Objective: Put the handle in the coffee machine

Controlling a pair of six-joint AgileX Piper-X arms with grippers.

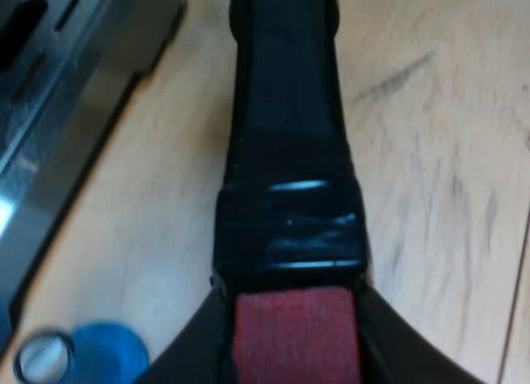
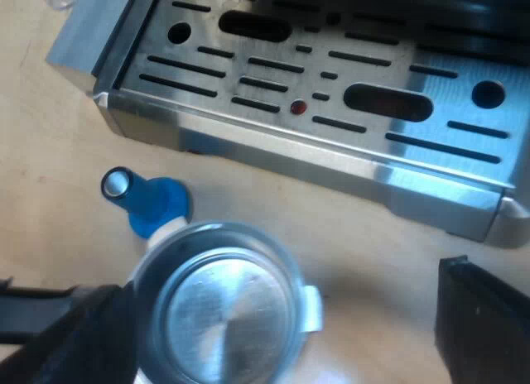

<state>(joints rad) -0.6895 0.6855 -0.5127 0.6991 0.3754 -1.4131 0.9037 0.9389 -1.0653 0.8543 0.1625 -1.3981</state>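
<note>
A light wooden tabletop (image 1: 439,194) lies under everything, with some grey scratches on it. The espresso machine stands on it, and we see mostly its steel drip tray (image 2: 315,111) with long slots and one small red dot.

Our left gripper (image 1: 294,343) has its jaws clenched on the red end (image 1: 294,326) of the dark handle (image 1: 286,152), and the handle runs away from the camera above the wood. At the other end of the handle is the metal holder (image 2: 224,309). Its round basket looks upward and seems empty. It is just beside the front edge of the drip tray and not touching it. We cannot tell if it rests on the tabletop or hangs a little over it. A blue tamper (image 2: 153,204) stands close to the holder, between it and the tray.

Our right gripper (image 2: 265,318) is above the holder with released jaws. One black finger (image 2: 489,318) stands well apart from the basket, with bare wood between them.

In our judgement the grasp is done, but the main part is not. The holder is low, in front of the machine, and not yet locked in. What is left is to raise it to the machine's front, push it into its seat and turn the handle until it locks.
</note>
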